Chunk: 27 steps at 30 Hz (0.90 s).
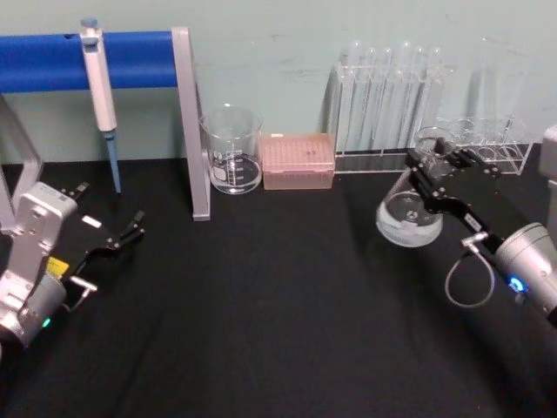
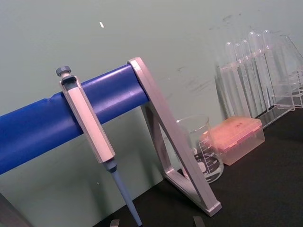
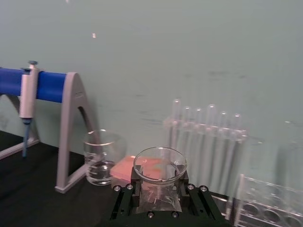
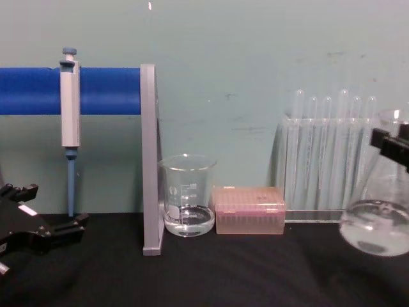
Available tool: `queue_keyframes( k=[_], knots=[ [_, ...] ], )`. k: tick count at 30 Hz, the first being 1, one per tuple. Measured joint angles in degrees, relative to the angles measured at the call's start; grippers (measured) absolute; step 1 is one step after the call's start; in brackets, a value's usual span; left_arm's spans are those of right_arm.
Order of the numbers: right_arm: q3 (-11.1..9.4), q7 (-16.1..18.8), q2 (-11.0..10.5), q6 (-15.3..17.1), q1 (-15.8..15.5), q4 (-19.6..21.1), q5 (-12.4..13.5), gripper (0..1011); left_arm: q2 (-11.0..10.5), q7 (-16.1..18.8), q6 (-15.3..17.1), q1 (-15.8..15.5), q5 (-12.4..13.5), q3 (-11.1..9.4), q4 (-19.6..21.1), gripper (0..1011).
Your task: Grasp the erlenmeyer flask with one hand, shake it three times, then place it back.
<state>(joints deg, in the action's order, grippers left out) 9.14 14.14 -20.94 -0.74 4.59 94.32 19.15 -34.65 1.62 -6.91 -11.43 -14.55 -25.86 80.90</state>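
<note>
Right pincer (image 1: 434, 165) pinches the flask (image 1: 407, 219) by its neck, tilted, at the right of the tabletop (image 1: 278, 305).

We can read no writing: the beaker (image 1: 232, 152) graduations and the white label on the left pincer (image 1: 111, 206) are too small. The tubes (image 1: 392, 87) stand just behind the flask. The pink tip box (image 1: 298, 161) and the beaker sit further left, then the blue stand (image 1: 130, 59) with its pipette (image 1: 97, 87). The flask's base lies below and left of the right pincer. The left pincer rests spread at far left.

A lab: pipette (image 1: 97, 83) on a stand (image 1: 190, 122), beaker (image 1: 232, 150), test tubes (image 1: 387, 96), tip box (image 1: 298, 161).
</note>
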Motion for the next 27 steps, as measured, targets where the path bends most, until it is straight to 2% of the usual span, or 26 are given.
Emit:
queue_keyframes(
  k=[7, 14, 16, 27],
  knots=[
    [1.91, 2.73, 1.06, 0.43, 1.73, -1.22, -0.11, 449, 0.0, 0.0, 0.0, 0.0, 0.0, 0.0, 0.0, 1001],
    [5.06, 6.07, 1.75, 0.55, 4.03, -2.58, 0.31, 449, 0.0, 0.0, 0.0, 0.0, 0.0, 0.0, 0.0, 1001],
    [6.66, 7.65, 1.99, 0.55, 5.21, -3.36, 0.74, 449, 0.0, 0.0, 0.0, 0.0, 0.0, 0.0, 0.0, 1001],
    [11.07, 11.66, 2.17, 0.34, 8.25, -5.74, 2.58, 449, 0.0, 0.0, 0.0, 0.0, 0.0, 0.0, 0.0, 1001]
  ],
)
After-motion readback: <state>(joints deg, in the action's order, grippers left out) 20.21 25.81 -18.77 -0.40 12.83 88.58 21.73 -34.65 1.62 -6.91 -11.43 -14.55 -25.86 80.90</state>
